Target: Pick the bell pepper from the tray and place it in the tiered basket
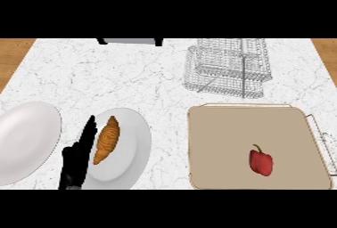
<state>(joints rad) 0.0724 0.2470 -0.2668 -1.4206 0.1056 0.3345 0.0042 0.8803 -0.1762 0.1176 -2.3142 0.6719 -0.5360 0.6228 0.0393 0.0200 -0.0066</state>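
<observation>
While the bell pepper (260,162) lies on the tray (217,133), the left hand (76,162) rests straight-fingered well apart.

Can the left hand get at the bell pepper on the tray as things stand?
Probably not easily. The left hand rests open at the lower left beside the croissant, while the red bell pepper lies unobstructed across on the tray. The right hand isn't in view.

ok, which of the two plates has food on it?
The right plate, next to the tray: it holds a croissant, and the left hand overlaps its left edge. The other plate, at the left edge of the view, is bare.
</observation>
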